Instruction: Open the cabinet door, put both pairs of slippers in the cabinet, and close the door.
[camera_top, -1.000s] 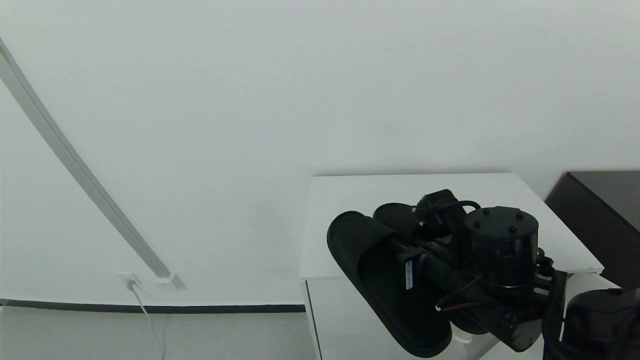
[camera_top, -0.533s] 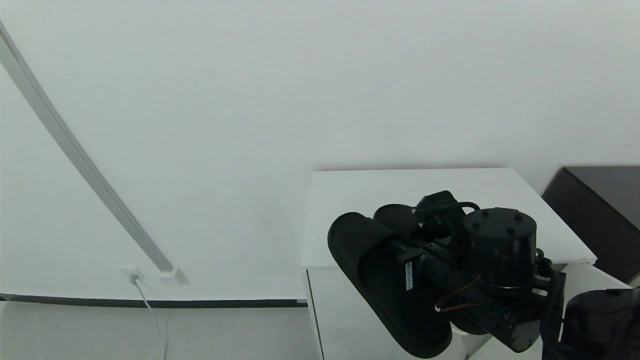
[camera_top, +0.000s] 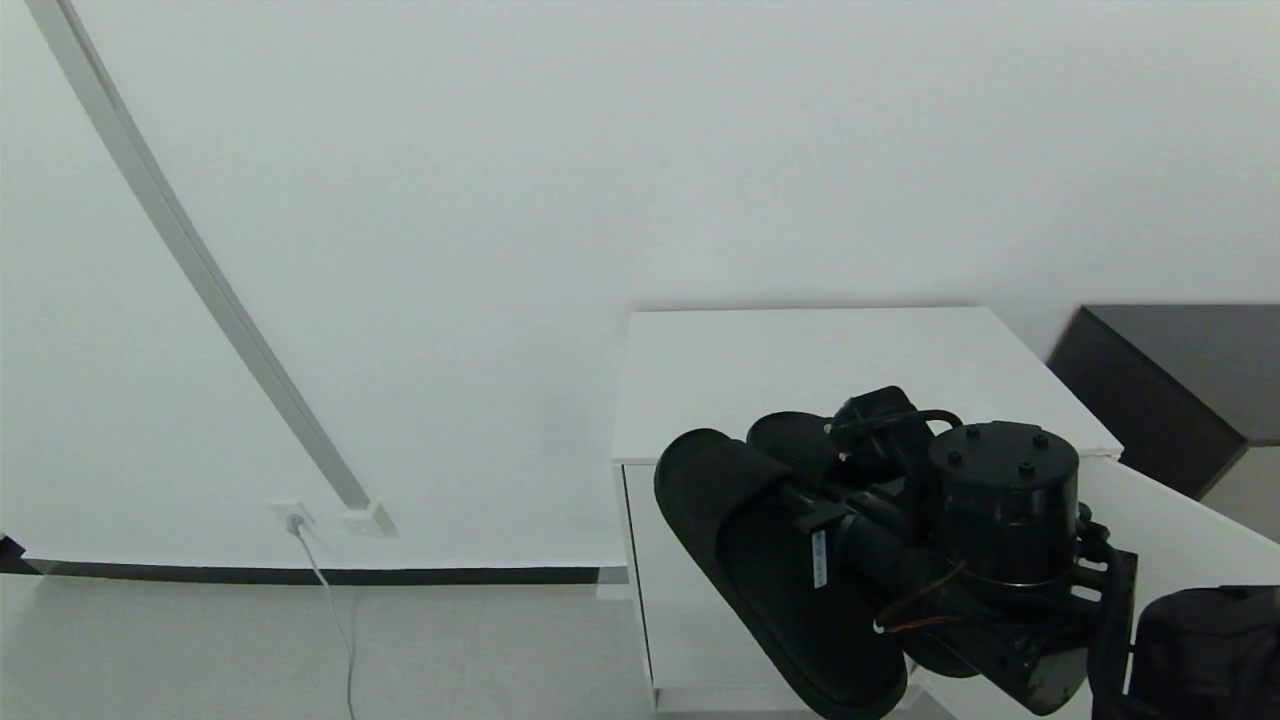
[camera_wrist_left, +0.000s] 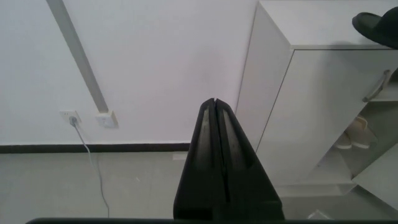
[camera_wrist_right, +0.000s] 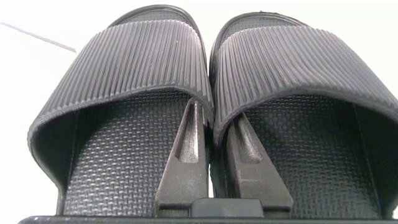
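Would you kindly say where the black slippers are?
The black slippers hang at the head view's lower right, clamped in the right pincer before the white cabinet.

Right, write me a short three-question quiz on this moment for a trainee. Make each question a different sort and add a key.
1. True or false: the right gripper is clamped on the pair of black slippers, with one finger inside each slipper.
2. Pick one. The left gripper is: A) open and empty; B) shut and empty; C) shut on a slipper.
3. Fill in the gap: the door of the white cabinet is ____.

Key: 1 true; 2 B; 3 open.
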